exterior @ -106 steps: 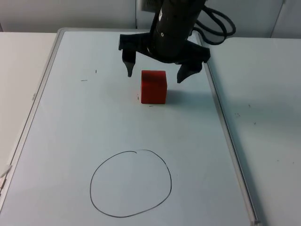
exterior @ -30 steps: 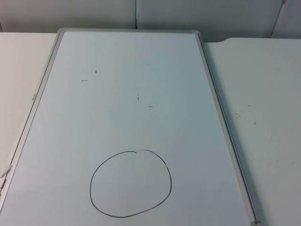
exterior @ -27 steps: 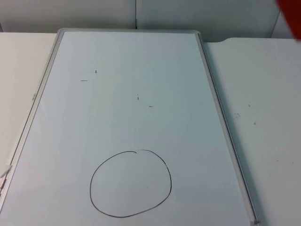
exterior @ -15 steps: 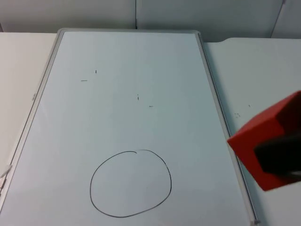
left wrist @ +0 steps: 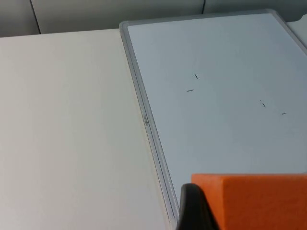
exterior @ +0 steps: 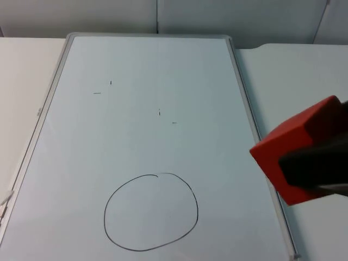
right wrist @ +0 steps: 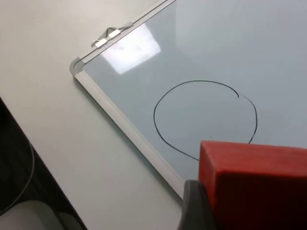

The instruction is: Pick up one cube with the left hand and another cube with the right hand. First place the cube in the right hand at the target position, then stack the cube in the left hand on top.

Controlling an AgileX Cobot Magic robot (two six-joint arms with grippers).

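Red cube (exterior: 291,157), 1 unit, clamped in the right tool (exterior: 315,168), seen from above over the right-hand frame of the whiteboard (exterior: 163,65). Black fingertip (exterior: 312,166) lies across the cube's near face. Right wrist view: same red cube (right wrist: 254,184) with a dark fingertip (right wrist: 194,206) pressed against its side.

Orange cube (left wrist: 261,201), 1 unit, gripped by the left tool (left wrist: 240,211); black fingertip (left wrist: 194,211) touches its side. It sits above the whiteboard's left frame rail (left wrist: 146,122), with bare worktop (left wrist: 62,129) to the outer side.

Black drawn circle (exterior: 151,212), the target mark, 1 unit, on the near part of the whiteboard, well apart from the right tool and toward the board's middle. In the right wrist view the circle (right wrist: 205,120) lies just beyond the red cube, nothing standing on it.

Small pen marks (exterior: 111,82), 4 short strokes, scattered on the far half of the board; flat, no obstruction.

Grey partition wall (exterior: 157,16) closes the far edge of the worktop. Board frame is a low raised rim on all visible sides. A board corner (right wrist: 76,67) with a light reflection beside it lies ahead of the right tool, pale worktop beyond it.
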